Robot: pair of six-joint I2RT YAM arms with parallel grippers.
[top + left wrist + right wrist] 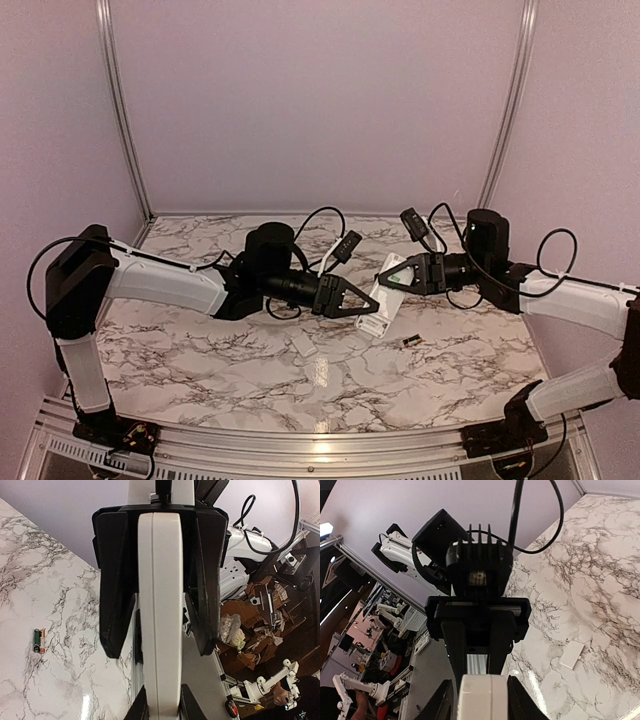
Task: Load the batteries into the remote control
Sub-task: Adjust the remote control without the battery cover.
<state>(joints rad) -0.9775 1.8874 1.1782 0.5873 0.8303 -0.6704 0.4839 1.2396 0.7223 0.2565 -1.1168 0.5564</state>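
Remote control (159,570) sits clamped in left pincer (159,649).

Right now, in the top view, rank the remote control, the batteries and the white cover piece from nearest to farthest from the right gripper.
From the right gripper:
1. remote control, right at its fingertips.
2. batteries, just below it in the picture.
3. white cover piece, farther off to the left.

Remote control (160,605): you see it plain white.
Batteries (37,641): dark green and orange.
Table (60,580): you have white marble pattern, grey-black veins.
Cover piece (571,655): white also.
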